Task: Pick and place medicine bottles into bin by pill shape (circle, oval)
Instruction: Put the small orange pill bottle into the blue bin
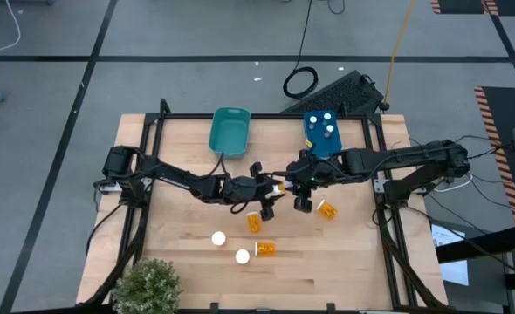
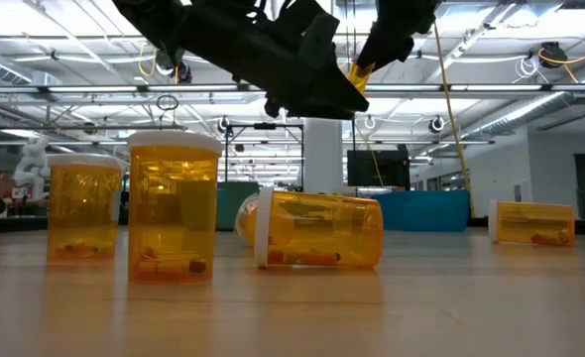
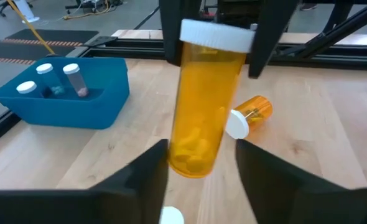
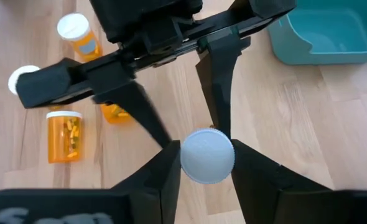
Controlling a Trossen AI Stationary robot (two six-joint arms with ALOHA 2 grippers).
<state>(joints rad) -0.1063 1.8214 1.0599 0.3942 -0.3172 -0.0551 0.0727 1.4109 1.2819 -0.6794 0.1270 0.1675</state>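
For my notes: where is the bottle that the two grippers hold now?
In the high view, the bottle is above the table's middle, between the left gripper and right gripper, in front of the dark blue bin.

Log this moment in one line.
right gripper: shut on translucent orange white-capped pill bottle | left gripper: open around bottle base

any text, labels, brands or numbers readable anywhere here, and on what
None can be read.
The medicine bottles show no label in any view.
The blue bin and the teal bin are unmarked.
The keyboard beyond the table has keys too small to read.
The screen in the room behind is dark.
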